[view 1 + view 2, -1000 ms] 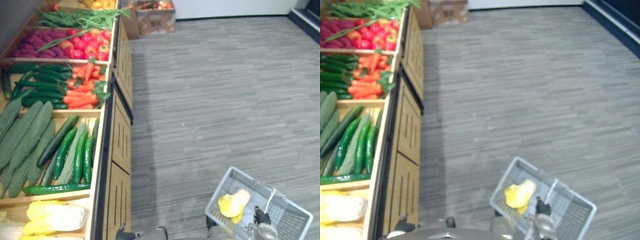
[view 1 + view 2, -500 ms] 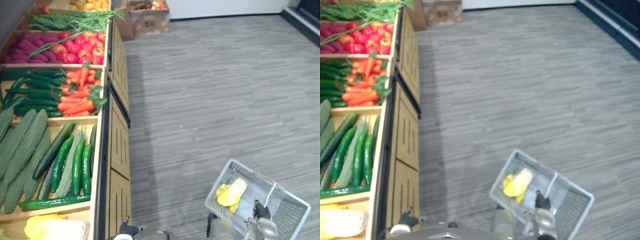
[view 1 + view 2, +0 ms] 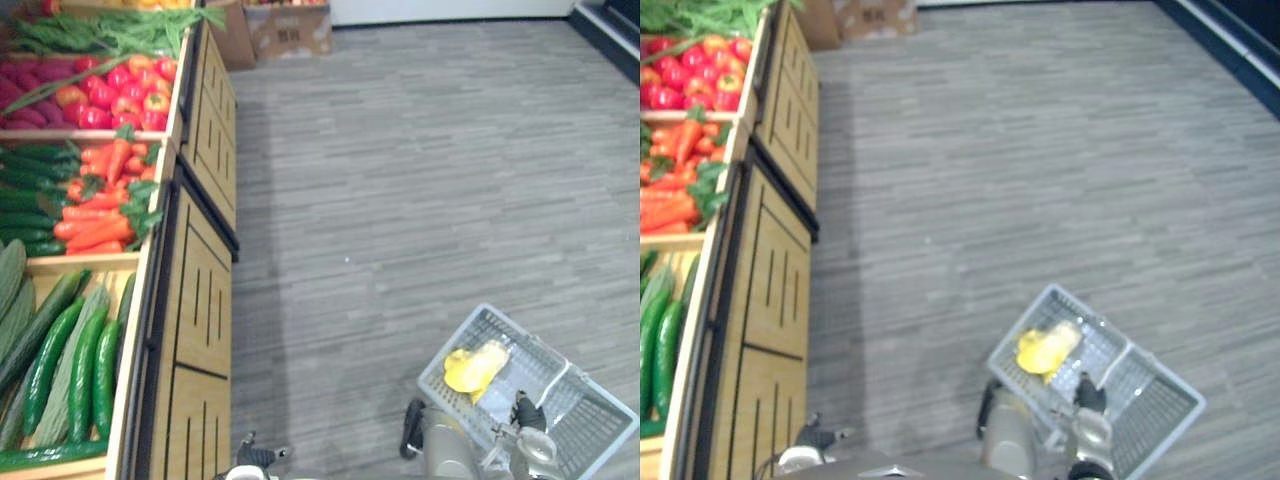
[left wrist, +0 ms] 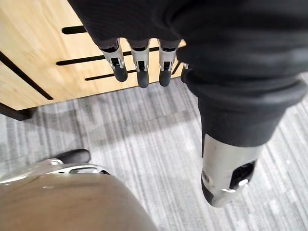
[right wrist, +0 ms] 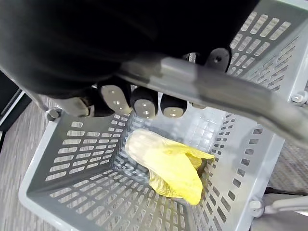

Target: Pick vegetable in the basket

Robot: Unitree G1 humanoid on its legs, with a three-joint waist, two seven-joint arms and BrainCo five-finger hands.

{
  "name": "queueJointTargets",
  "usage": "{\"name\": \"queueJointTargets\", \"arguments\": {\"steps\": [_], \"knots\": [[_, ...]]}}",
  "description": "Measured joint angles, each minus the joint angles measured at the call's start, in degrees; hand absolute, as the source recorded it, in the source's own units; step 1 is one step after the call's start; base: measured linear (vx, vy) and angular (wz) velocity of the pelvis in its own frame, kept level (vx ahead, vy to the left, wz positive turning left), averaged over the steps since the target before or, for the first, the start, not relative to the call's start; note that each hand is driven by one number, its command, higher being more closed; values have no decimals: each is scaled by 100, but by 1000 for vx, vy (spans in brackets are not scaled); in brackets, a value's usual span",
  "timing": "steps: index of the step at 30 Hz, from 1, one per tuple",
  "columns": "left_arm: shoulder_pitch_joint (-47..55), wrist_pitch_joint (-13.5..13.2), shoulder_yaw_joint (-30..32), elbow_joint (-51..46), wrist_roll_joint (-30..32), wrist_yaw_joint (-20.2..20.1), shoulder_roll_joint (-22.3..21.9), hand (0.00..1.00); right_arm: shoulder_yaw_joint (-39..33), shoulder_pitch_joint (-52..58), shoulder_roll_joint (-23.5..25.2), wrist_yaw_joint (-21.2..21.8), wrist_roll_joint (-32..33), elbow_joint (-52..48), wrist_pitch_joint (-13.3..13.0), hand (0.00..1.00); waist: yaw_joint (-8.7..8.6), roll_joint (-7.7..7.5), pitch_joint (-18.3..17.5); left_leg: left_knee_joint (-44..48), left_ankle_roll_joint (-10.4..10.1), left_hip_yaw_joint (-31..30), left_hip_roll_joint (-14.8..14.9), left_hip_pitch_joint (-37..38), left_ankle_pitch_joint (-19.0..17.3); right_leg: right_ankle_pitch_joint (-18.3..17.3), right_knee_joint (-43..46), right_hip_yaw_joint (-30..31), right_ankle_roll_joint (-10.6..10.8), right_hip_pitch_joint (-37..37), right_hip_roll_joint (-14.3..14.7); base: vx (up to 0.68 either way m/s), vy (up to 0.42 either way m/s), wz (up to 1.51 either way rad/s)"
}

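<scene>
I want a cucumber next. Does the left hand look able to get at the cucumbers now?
Probably yes, once raised: the left hand hangs open and empty beside the stand's slotted front, and the cucumbers lie uncovered in the bin above.

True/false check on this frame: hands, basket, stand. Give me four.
1. The right hand is curled round the handle of the basket. True.
2. The basket is empty. False: a yellow vegetable lies in it.
3. The left hand grips a cucumber. False: its fingers hang straight and hold nothing, beside the wooden stand.
4. Carrots lie in the stand on the robot's left. True.
</scene>
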Motion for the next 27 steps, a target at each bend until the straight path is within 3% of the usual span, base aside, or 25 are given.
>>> {"name": "queueJointTargets", "arguments": {"steps": [1, 2, 4, 6, 9, 10, 11, 13, 14, 16, 18, 19, 20, 21, 23, 27], "knots": [[10, -4, -35, 0, 42, 2, 1, 0, 28, 23, -12, 0, -9, 32, -1, 100, -16, -11, -57, 67, -3, -64, 10, -50, 24, -182, -11, -27, -22, 28, 24, 271, -264, 17], [2, -7, -75, -3, 83, 3, -28, 0, 103, -16, -91, 1, -18, 147, -1, 100, -24, 96, -142, 290, -1, -197, 141, -186, 70, -284, -34, -99, -92, 57, 138, 232, -191, 10], [-12, -8, -136, -17, 83, 5, -34, 0, 206, -32, -152, 10, -18, 274, 4, 100, -29, 158, -180, 805, 28, -479, 294, -498, 266, -342, -226, -266, -182, 236, 241, 290, -226, 23], [-4, -3, -138, -52, 30, 19, -1, 0, 204, -10, -149, 9, -17, 434, 5, 100, -106, 129, -181, 1405, 10, -884, 364, -851, 658, -357, -464, -486, -224, 576, 271, 341, -210, 49], [49, -20, -188, -217, -287, 16, 59, 0, 254, 113, -175, 7, -16, 535, 91, 100, -84, 11, -157, 2617, -47, -1171, 363, -1411, 1849, -401, -865, -741, -295, 1274, 242, 275, -153, 43], [73, -39, -180, -252, -448, 18, 140, 0, 380, 156, -157, 5, -16, 563, 100, 100, -63, -94, -132, 3400, -9, -1106, 427, -1783, 1940, -410, -1099, -824, -306, 1552, 159, 250, -120, 36], [83, -40, -157, -305, -635, 29, 130, 0, 441, 222, -184, 7, -18, 559, 101, 100, -54, -101, -125, 4148, 113, -930, 480, -2190, 1504, -409, -1309, -908, -304, 1851, 142, 303, -135, 38], [98, -46, -33, -385, -887, 53, 127, 0, 469, 370, -189, 7, -15, 578, 107, 100, -17, -159, -92, 4653, 259, -626, 499, -2642, 901, -405, -1615, -1104, -298, 2382, 79, 282, -42, 52], [100, -55, -13, -415, -1056, 66, 128, 0, 456, 452, -180, 4, -10, 622, 117, 100, 63, -213, -64, 4615, 294, -323, 501, -2881, 582, -401, -1731, -1223, -291, 2691, 10, 239, 29, 52], [102, -90, -3, -468, -1162, 87, 137, 0, 467, 472, -188, 4, -16, 641, 133, 100, 101, -253, -60, 3995, 337, 174, 431, -3195, 407, -401, -1822, -1405, -284, 2996, -108, 198, 126, 40], [105, -148, -9, -471, -1155, 144, 118, 0, 551, 471, -195, 8, -21, 605, 138, 100, 159, -252, -64, 2622, 481, 602, 148, -3346, 671, -465, -1957, -1586, -14, 3206, -200, 282, 273, 23], [155, -158, -12, -460, -1147, 165, 36, 0, 666, 467, -241, 5, -22, 552, 145, 100, 208, -130, -82, 1572, 561, 617, -74, -3399, 1450, -628, -2036, -1594, 278, 3311, -146, 341, 318, 35], [94, -145, -9, -421, -1119, 159, 115, 0, 733, 436, -173, -10, -34, 552, 185, 100, 201, -176, -85, 1280, 951, 616, -276, -3401, 1236, -734, -2108, -1578, 481, 3419, -190, 294, 232, 57], [69, -144, -8, -416, -1116, 166, 163, 0, 832, 441, -138, -9, -39, 548, 189, 100, 186, -287, -99, 1202, 899, 604, -407, -3422, 1285, -657, -2179, -1514, 444, 3402, -237, 282, 183, 71], [74, -165, 32, -473, -1070, 209, 161, 0, 1079, 280, -83, 6, -69, 522, 171, 100, 288, -427, -94, 1132, 1002, 612, -604, -3557, 1162, -250, -2574, -1309, 370, 3446, -260, 247, 150, 31], [308, -138, 87, -318, -1003, 183, 115, 0, 1388, 86, 35, 116, -275, 497, 119, 100, 555, -387, -119, 913, 1120, 930, -677, -3220, 920, 723, -3007, -687, 464, 3614, -317, 224, 187, -23]]}}
